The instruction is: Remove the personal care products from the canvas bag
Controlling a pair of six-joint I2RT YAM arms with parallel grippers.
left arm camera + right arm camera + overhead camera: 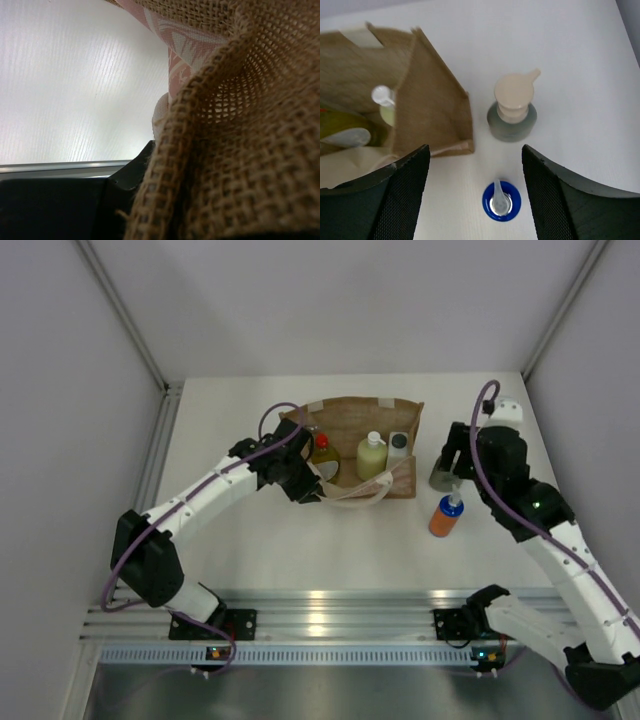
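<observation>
The tan canvas bag [352,430] stands at mid-table with cream handles drooping over its near rim. A yellow red-capped bottle [322,453], a pale-green white-capped bottle [372,456] and a white dark-capped bottle [398,445] stand inside. My left gripper [303,483] is shut on the bag's left rim; its weave [240,150] fills the left wrist view beside one black finger [132,172]. The grey-green beige-pump bottle [512,112] and the orange blue-capped bottle [446,516] stand on the table right of the bag. My right gripper [474,157] hangs open and empty above them.
A pale rounded label shows on the yellow bottle. White walls and metal posts close in the table [300,540]. An aluminium rail [330,625] runs along the near edge.
</observation>
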